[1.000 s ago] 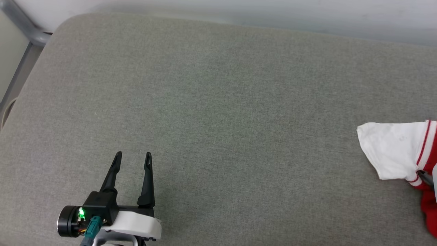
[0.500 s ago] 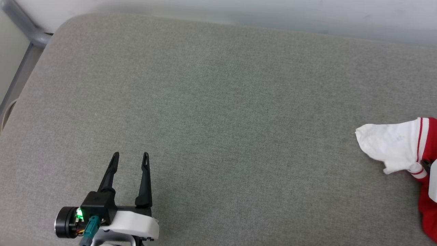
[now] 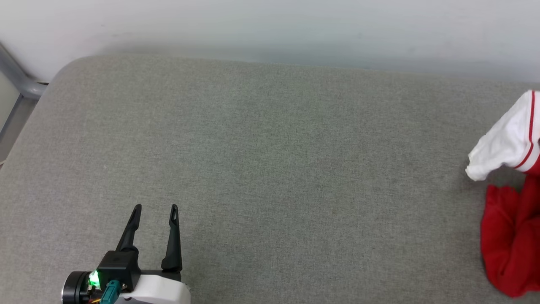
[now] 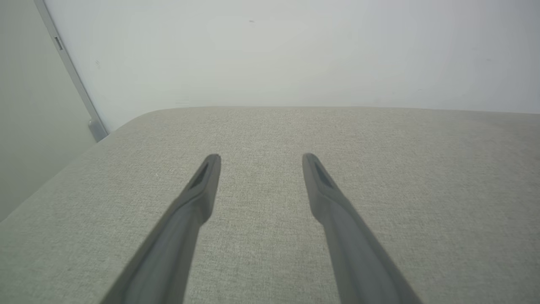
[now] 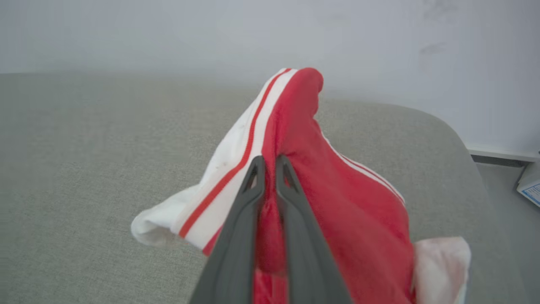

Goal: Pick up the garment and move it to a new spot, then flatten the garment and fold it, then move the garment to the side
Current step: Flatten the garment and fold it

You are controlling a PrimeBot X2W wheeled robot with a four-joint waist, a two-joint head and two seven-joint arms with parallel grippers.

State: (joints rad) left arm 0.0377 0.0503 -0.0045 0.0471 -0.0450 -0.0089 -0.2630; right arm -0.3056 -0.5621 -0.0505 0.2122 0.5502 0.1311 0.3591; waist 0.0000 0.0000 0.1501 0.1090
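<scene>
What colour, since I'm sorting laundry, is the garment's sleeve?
White with a red stripe; the garment's sleeve shows best in the right wrist view.

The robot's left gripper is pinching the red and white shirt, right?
No, it is the right gripper that is pinching the red and white shirt, shut on it in the right wrist view. The left gripper is open, holding nothing.

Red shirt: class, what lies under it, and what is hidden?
Grey table top lies under the shirt, which the right gripper pinches. The patch beneath the bunched cloth is covered and cannot be seen.
</scene>
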